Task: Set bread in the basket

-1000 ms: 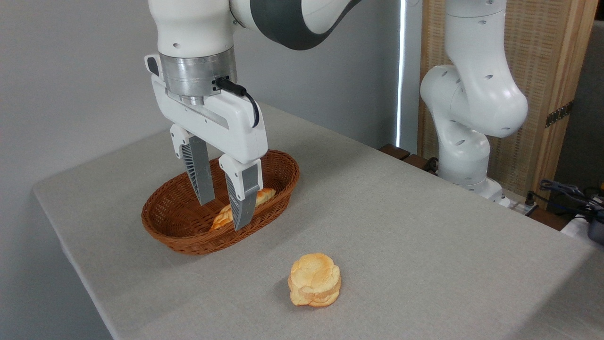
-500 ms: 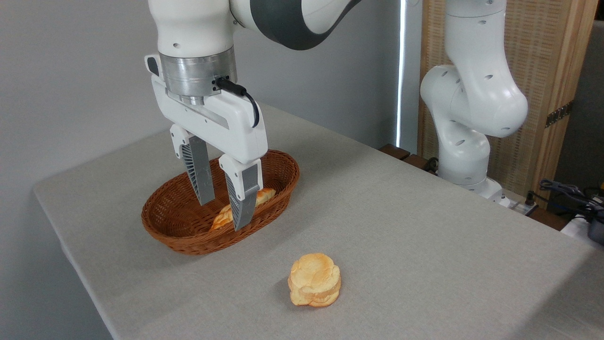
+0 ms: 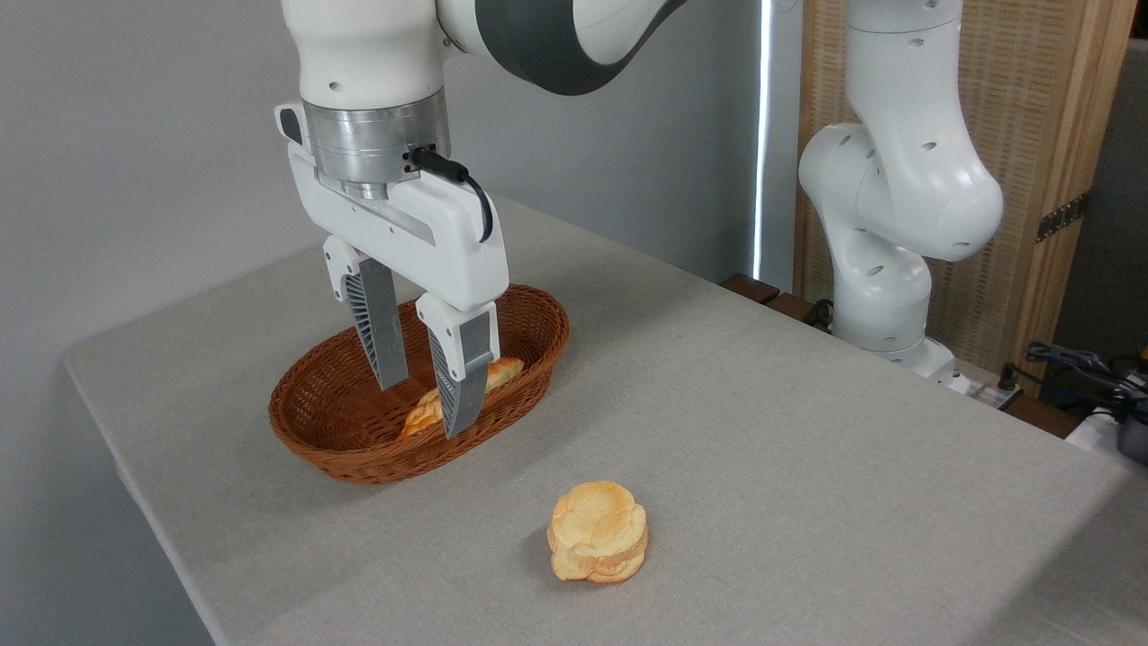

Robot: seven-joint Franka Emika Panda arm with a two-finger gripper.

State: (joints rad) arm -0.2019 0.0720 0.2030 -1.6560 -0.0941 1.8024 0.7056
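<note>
The bread (image 3: 597, 531), a round golden-orange bun with layered lobes, lies on the grey tablecloth near the front, right of and in front of the basket. The oval reddish-brown wicker basket (image 3: 346, 449) sits at the table's left. My gripper (image 3: 421, 408) hangs over the basket, open, with nothing between its fingers. Its fingertips are well above the rim. The front finger (image 3: 459, 377) partly hides a long pale-golden loaf (image 3: 502, 371) lying inside the basket.
The arm's white base (image 3: 883, 269) stands at the table's back right, in front of a wooden screen. Cables and dark gear (image 3: 1090, 377) lie off the right edge. The table's left edge runs close to the basket.
</note>
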